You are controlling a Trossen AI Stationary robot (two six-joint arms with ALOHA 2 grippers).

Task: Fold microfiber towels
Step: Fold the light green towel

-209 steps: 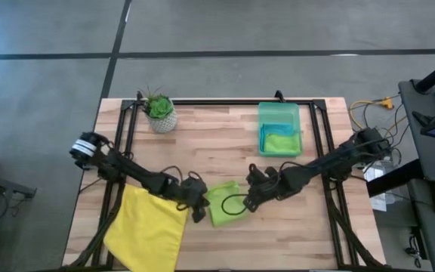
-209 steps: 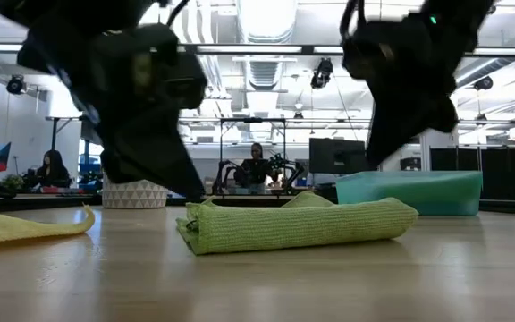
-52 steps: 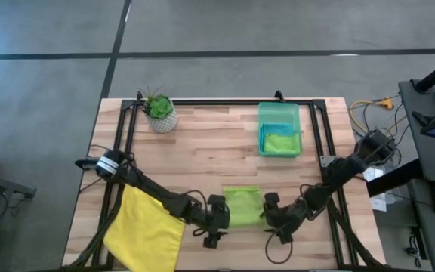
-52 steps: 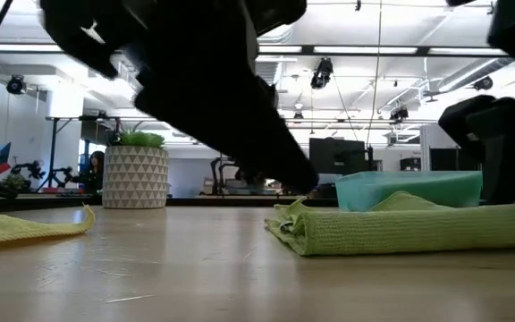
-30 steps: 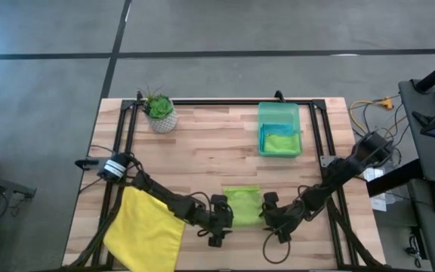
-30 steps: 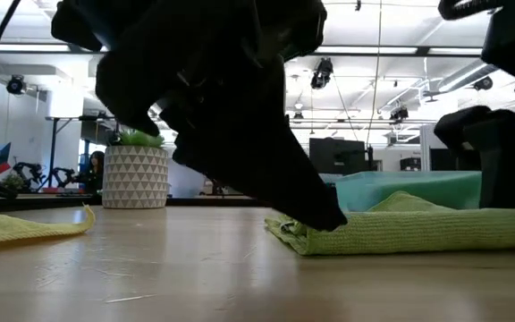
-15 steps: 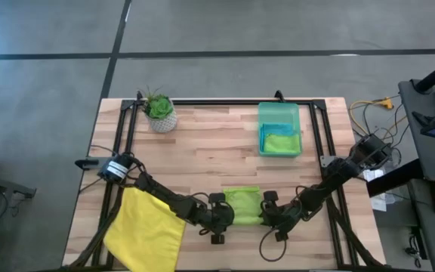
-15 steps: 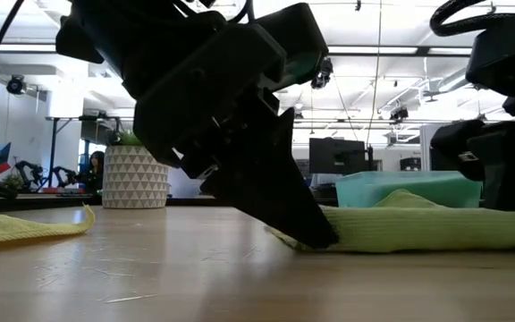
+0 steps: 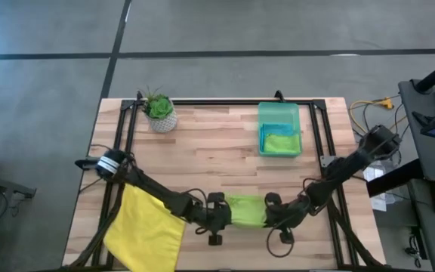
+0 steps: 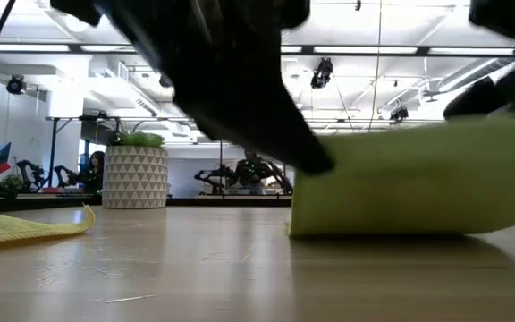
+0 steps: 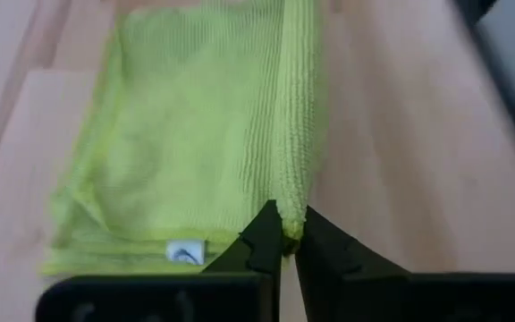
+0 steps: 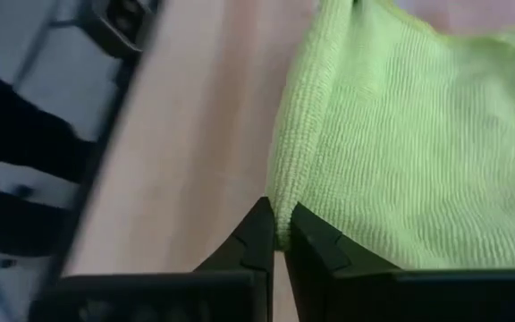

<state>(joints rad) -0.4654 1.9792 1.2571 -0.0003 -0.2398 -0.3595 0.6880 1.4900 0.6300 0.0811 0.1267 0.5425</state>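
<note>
A folded lime green microfiber towel (image 9: 248, 211) lies near the table's front edge, between my two grippers. My left gripper (image 9: 225, 214) is shut on its near left corner and my right gripper (image 9: 271, 214) is shut on its near right corner. In the low view the towel (image 10: 409, 183) stands as a tall green sheet whose lower edge rests on the table. A yellow towel (image 9: 146, 228) lies spread at the front left, overhanging the table's edge. A lime green towel (image 9: 280, 142) and a teal one lie in the bin. My left gripper pinches the left end of the towel's thick near fold (image 11: 291, 217) between its two fingers, slanting down from the table's left. Several layers show there. That edge is lifted and the far part stays on the table. My right gripper pinches the right end of the same near fold (image 12: 282, 217) between its two fingers, slanting down from the table's right. The held edge is raised off the wood, and the cloth runs on from the fingers toward the left gripper.
A translucent green bin (image 9: 279, 113) stands at the back right. A potted plant (image 9: 159, 112) stands at the back left. A black frame (image 9: 225, 101) runs along the table's far edge and sides. Bare wood lies between the towel and the bin.
Both grippers have shut on the lime towel's near corners and then risen. The towel's near edge has come up off the table, so it looks narrower from above and taller in the low view. Its far part has stayed on the wood.
</note>
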